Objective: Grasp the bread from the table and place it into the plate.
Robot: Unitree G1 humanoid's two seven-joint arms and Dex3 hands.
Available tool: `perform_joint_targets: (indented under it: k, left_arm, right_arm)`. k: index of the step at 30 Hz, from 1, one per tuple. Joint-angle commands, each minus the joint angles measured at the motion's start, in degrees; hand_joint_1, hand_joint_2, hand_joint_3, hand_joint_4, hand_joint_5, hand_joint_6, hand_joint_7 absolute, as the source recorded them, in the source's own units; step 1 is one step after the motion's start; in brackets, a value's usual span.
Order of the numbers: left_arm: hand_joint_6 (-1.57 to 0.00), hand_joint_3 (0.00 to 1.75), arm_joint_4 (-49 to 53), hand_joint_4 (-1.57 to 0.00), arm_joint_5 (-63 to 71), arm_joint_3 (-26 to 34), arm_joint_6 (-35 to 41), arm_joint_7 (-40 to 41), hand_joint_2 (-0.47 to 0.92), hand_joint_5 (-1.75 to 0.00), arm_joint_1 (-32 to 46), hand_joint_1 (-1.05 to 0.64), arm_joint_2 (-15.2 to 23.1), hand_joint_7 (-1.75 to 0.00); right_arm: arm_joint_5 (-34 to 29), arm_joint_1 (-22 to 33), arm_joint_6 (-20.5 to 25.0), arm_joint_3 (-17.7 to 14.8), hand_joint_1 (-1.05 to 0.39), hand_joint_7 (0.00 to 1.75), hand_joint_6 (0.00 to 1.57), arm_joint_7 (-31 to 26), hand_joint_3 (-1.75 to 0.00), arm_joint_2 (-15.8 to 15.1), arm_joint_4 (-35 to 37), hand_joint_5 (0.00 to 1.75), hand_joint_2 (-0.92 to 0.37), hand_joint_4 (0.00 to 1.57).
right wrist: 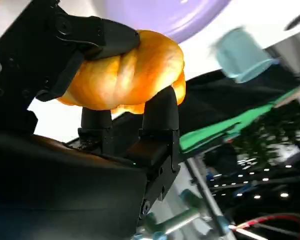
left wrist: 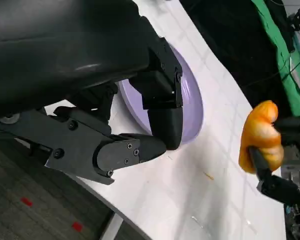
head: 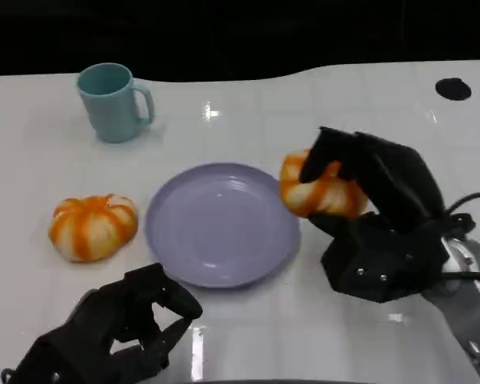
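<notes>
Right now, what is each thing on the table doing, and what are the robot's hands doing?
Bread in hand: held by the right hand, beside the plate's rim, not yet in the plate.
Other bread: lying on the table, untouched.
Plate: flat on the table, nothing in it.
Cup: upright; I cannot tell if anything is in it.
Right hand: grips the bread.
Left hand: holds nothing, fingers curled in.

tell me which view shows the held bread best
The right wrist view: the bread is close and sharp, clasped by the right robot hand. The head view shows it partly hidden by fingers beside the plate; the left wrist view shows it small.
</notes>
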Motion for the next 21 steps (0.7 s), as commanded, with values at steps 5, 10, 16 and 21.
perform_joint_targets:
  k: [5, 10, 16, 21]
  left_arm:
    - [-0.64, 0.59, -0.38, -0.76, 1.0, -0.2, -0.67, 0.55, 0.84, -1.75, 0.79, -0.33, 0.37, -1.29]
    - [-0.64, 0.6, -0.14, -0.76, 1.66, -0.52, -1.24, 0.75, 0.84, -1.75, 1.1, -0.32, 0.28, -1.29]
    - [-0.64, 0.61, 0.1, -0.75, 1.72, -0.91, -1.58, 0.91, 0.83, -1.75, 1.37, -0.31, -0.01, -1.29]
    - [-0.63, 0.61, -0.34, -0.73, 1.44, -0.93, -1.06, 0.96, 0.83, -1.75, 1.44, -0.3, -0.2, -1.28]
  right_arm:
    - [0.18, -5.04, -5.41, 3.45, -0.1, 1.67, 0.78, -0.3, -1.44, 4.1, 6.74, 1.75, -0.25, 0.96]
    - [-0.86, -8.78, -5.84, 5.2, -0.11, 1.74, 0.72, -1.36, -1.4, 7.47, 13.57, 1.75, -0.26, 0.97]
    - [-2.06, -12.13, -7.61, 6.82, -0.12, 1.73, 0.72, -4.6, -1.32, 10.06, 21.77, 1.75, -0.27, 0.97]
    - [-1.95, -14.55, -4.81, 7.61, -0.16, 0.81, 0.87, -1.96, -0.89, 11.35, 26.28, 1.62, -0.48, 0.77]
